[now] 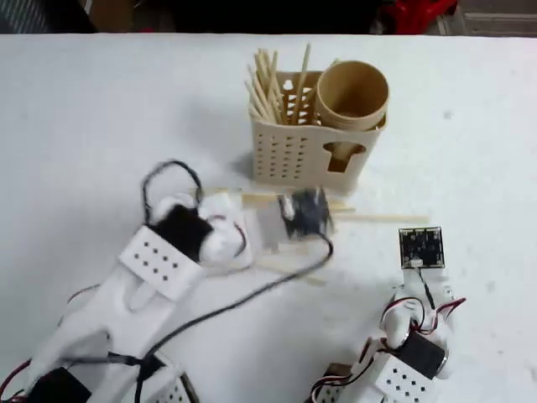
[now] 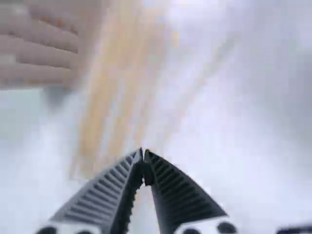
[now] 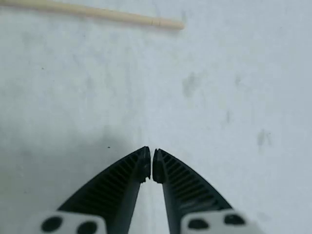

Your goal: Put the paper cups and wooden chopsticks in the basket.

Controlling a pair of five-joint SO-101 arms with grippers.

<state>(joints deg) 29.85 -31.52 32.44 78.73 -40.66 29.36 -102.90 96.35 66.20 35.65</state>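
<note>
High view looks down on a white bench (image 1: 101, 109). A tan basket (image 1: 294, 155) with little holes stands near the far side. The paper cups (image 1: 352, 91) sit inside it, stacked, on one side. A bunch of wooden chopsticks (image 1: 270, 84) stands up in the other side and leans out. Some loose chopsticks (image 1: 377, 218) lie flat on the bench just in front of the basket. The left hand (image 1: 306, 217) is right over them, close to the basket's front wall.

In the left wrist view the left hand is clenched. Its two black fingers (image 2: 97, 200) meet at the tips, and nothing shows between them. The sticks past the tips are a blur.

The right arm (image 1: 415, 336) sits nearer, off to one side, well apart from the basket. In the right wrist view the right hand (image 3: 150, 165) is clenched too, with nothing in it, over bare bench. One chopstick (image 3: 97, 13) lies on the bench ahead of it, not touching it.
</note>
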